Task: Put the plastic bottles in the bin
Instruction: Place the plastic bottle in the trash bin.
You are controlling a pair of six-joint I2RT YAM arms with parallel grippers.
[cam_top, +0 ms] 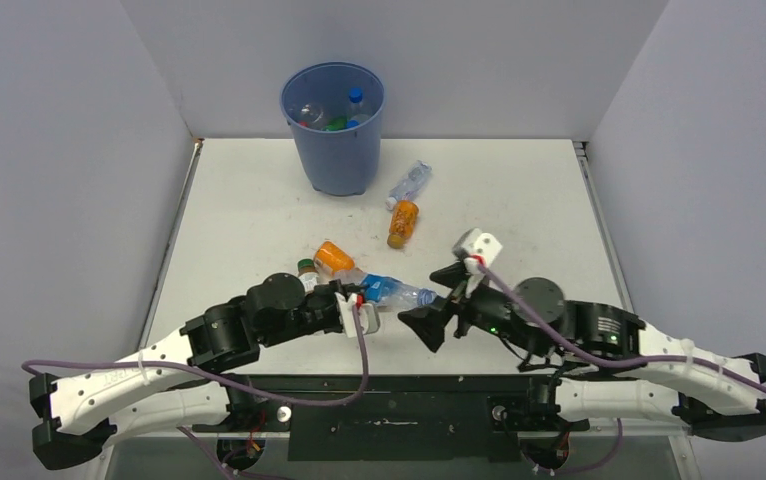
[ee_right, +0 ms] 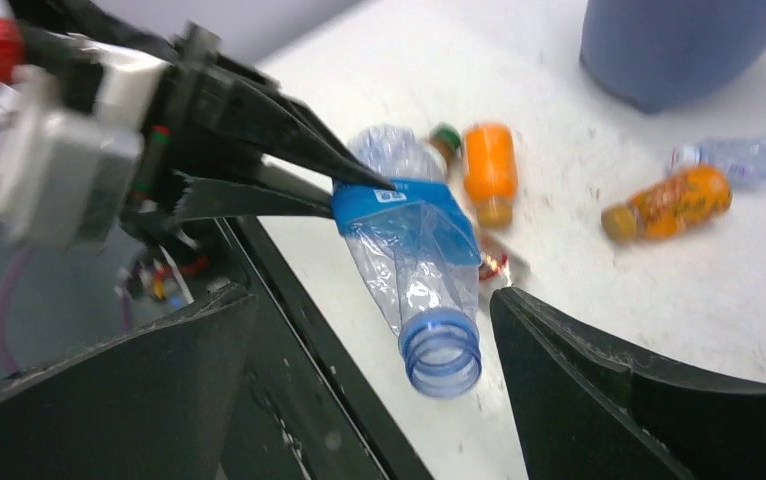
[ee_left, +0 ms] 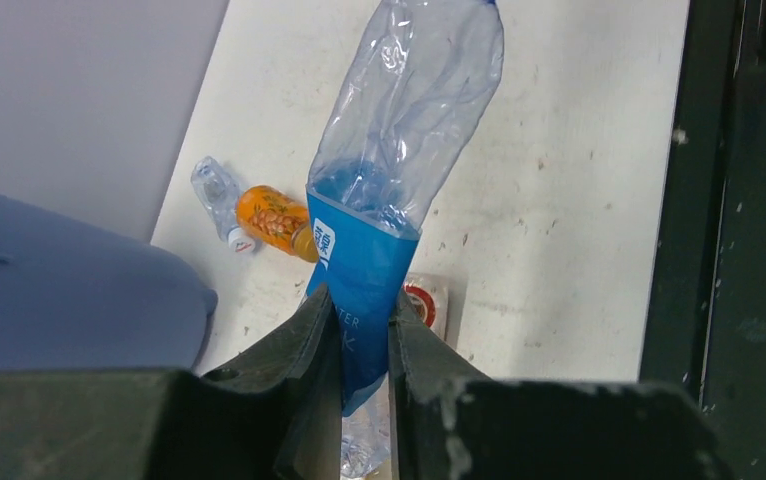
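Note:
My left gripper (cam_top: 362, 303) is shut on the blue label of a crumpled clear bottle (cam_top: 391, 291), well above the table near its front edge. In the left wrist view the jaws pinch the label (ee_left: 364, 285). The bottle's open blue neck (ee_right: 442, 352) points at my right gripper (ee_right: 374, 300), which is open and empty, its fingers on either side of the neck without touching it (cam_top: 437, 318). The blue bin (cam_top: 331, 130) stands at the back with several bottles inside. Loose on the table lie two orange bottles (cam_top: 403, 222) (cam_top: 333, 257) and a clear bottle (cam_top: 409, 183).
A small green-capped bottle (cam_top: 306, 270) lies next to the nearer orange bottle. A red-and-white label or wrapper (ee_left: 425, 300) lies on the table under the held bottle. Grey walls enclose the table on the left, back and right. The black frame (cam_top: 399, 385) runs along the front edge.

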